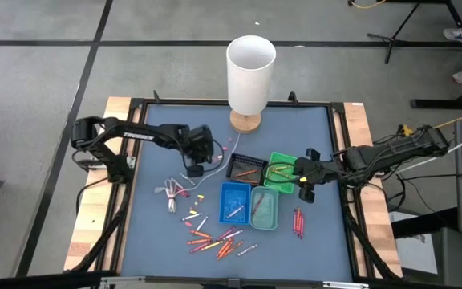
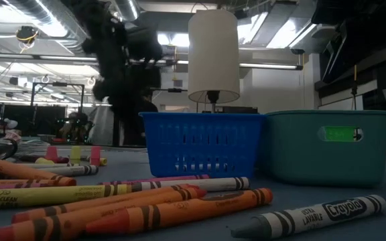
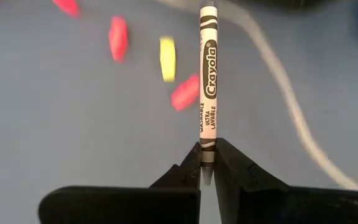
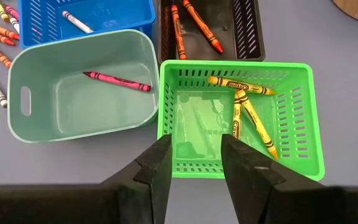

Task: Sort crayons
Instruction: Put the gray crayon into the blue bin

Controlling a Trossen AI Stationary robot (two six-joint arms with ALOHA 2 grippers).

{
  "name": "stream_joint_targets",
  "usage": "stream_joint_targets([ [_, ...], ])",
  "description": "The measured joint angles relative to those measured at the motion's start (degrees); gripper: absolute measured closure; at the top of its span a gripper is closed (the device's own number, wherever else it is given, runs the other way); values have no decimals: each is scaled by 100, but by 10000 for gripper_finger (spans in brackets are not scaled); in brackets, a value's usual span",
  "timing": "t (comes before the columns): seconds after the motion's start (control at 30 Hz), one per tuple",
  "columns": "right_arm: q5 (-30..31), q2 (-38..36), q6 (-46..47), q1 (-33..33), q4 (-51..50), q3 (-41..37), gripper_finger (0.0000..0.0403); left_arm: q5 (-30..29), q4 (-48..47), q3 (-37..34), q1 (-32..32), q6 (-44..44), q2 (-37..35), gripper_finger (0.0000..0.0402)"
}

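My left gripper [image 3: 207, 152] is shut on a white crayon with a grey label [image 3: 208, 74]; in the high view it [image 1: 201, 156] hangs over the mat left of the trays. Pink and yellow crayon pieces [image 3: 166, 59] lie on the mat below it. My right gripper [image 4: 194, 149] stands open above the green tray [image 4: 303, 124], which holds yellow crayons [image 4: 247, 106]. The black tray [image 4: 253, 37] holds orange ones, the teal tray [image 4: 42, 106] a pink one, the blue tray [image 4: 123, 12] a white one. Loose crayons [image 1: 215, 237] lie on the mat at the near edge. My left gripper pinches the white crayon's one end [image 3: 208, 144] between its two fingertips. The fingers lie across the crayon, which sticks out to one side of them. The fingers slant steeply down at the mat. The crayon looks lifted clear of the mat.
A tall white cylinder on a wooden foot [image 1: 251, 72] stands at the mat's far edge. A thin white cord [image 1: 173, 193] lies left of the blue tray [image 1: 233, 201]. Three red crayons [image 1: 298, 222] lie right of the teal tray [image 1: 265, 209].
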Motion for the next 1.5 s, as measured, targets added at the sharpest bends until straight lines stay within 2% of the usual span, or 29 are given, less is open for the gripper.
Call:
stream_joint_targets([
  [0.23, -2, 0, 0, -1, 0, -2, 267, 215, -106, 708, -125, -391, -9, 394],
  [0.4, -2, 0, 0, -2, 0, -2, 267, 871, 369, 824, -524, -1305, -20, 393],
  [0.5, -2, 0, 0, -2, 0, -2, 267, 930, 699, 824, -867, -1770, -20, 393],
  [0.6, -2, 0, 118, 0, 0, -2, 267, 715, 937, 826, -1245, -2022, -20, 393],
  [0.7, -64, 0, 659, -1, -22, -2, 267, 384, 1218, 826, -1605, -2283, -20, 393],
  [0.87, -502, 0, 1578, 9, -99, -2, 267, -265, 1586, 828, -2140, -2288, -22, 393],
  [0.97, -553, 0, 1914, 169, -107, -2, 267, -733, 1646, 828, -2379, -2286, -22, 393],
  [1.1, -516, 0, 2353, 595, -123, -2, 267, -1212, 1645, 828, -2591, -2286, -22, 391],
  [1.23, -134, 0, 2998, 1164, -130, -2, 267, -1451, 1643, 828, -2702, -2283, -22, 378],
  [1.5, 465, 252, 4205, 2252, -136, -2, 267, -1511, 1643, 828, -2726, -2283, -24, 341],
])
